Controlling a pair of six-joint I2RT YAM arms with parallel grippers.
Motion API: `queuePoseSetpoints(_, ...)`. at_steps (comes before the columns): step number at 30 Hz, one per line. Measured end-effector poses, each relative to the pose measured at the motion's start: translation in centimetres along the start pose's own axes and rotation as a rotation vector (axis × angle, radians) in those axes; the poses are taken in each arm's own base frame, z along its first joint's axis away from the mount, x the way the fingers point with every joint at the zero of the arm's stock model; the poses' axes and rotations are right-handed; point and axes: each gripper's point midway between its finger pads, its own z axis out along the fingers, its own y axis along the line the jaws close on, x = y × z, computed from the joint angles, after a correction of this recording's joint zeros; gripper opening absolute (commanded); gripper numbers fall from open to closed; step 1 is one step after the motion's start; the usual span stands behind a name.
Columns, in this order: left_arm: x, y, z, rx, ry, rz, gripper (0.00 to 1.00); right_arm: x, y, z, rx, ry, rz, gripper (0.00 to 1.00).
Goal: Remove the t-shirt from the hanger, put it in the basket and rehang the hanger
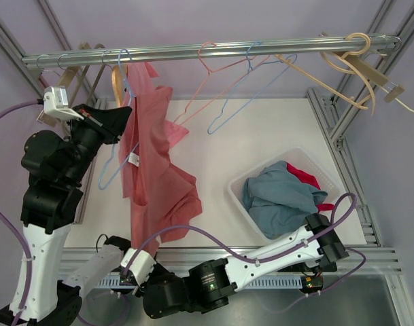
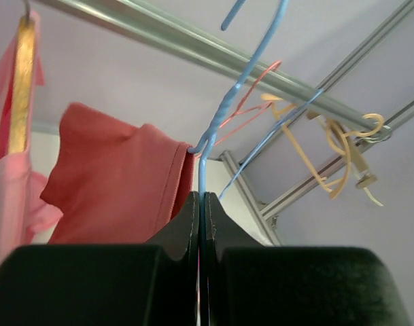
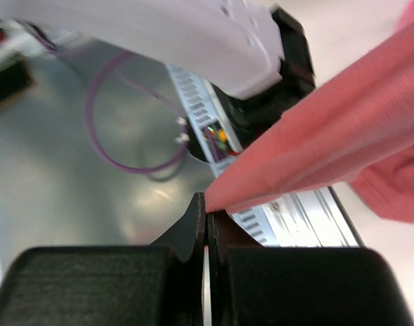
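The red t-shirt [image 1: 152, 176] hangs long and twisted from a blue wire hanger [image 1: 123, 64] lifted off the rail. My left gripper [image 1: 122, 117] is shut on the hanger's wire, which runs up from between the jaws [image 2: 201, 198] in the left wrist view, with the shirt's shoulder [image 2: 118, 193] just to its left. My right gripper [image 1: 140, 246] is low at the table's front edge, shut on the shirt's bottom hem. In the right wrist view the fabric [image 3: 329, 142] runs taut from the jaw tips [image 3: 208, 205] up to the right.
A wooden hanger [image 1: 116, 85] carrying a pink garment [image 2: 9, 197] hangs just left of the shirt. Empty pink [image 1: 213, 75] and blue [image 1: 240, 102] wire hangers and wooden hangers [image 1: 353, 64] hang on the rail [image 1: 213, 49]. A clear bin [image 1: 242, 198] of clothes sits at the right.
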Motion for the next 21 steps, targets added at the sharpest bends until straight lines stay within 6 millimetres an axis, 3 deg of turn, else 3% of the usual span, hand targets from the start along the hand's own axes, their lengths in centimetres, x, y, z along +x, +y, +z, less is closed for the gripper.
queuePoseSetpoints(3, -1.6, -1.7, -0.7, 0.043, -0.023, -0.010, 0.00, 2.1, -1.5, 0.8, 0.075, 0.050, -0.022, 0.00)
queuePoseSetpoints(6, -3.1, -3.7, -2.5, 0.102, -0.041, -0.013, 0.00, 2.6, -2.6, 0.7, 0.124, 0.056, -0.020, 0.00)
queuePoseSetpoints(11, -3.8, -5.6, -7.9, 0.206, -0.092, -0.003, 0.00, 1.9, -5.5, -1.9, 0.207, 0.027, -0.032, 0.00)
queuePoseSetpoints(12, -3.8, -5.8, -9.4, 0.221, -0.106, 0.000, 0.00, 1.1, -6.1, -2.8, 0.218, 0.006, -0.032, 0.00)
queuePoseSetpoints(13, -3.7, -5.8, -10.8, 0.230, -0.116, 0.002, 0.00, -1.3, -7.5, -5.3, 0.236, -0.059, -0.022, 0.00)
queuePoseSetpoints(14, -3.7, -6.0, -13.0, 0.250, -0.137, 0.008, 0.00, -1.4, -7.5, -5.4, 0.236, -0.061, -0.021, 0.00)
queuePoseSetpoints(18, -3.4, -6.7, -17.4, 0.307, -0.167, 0.015, 0.00, -7.2, -10.5, -9.6, 0.256, -0.210, 0.004, 0.00)
queuePoseSetpoints(21, -2.9, -7.3, -20.0, 0.357, -0.167, 0.011, 0.00, -11.3, -15.0, -12.0, 0.288, -0.326, 0.066, 0.00)
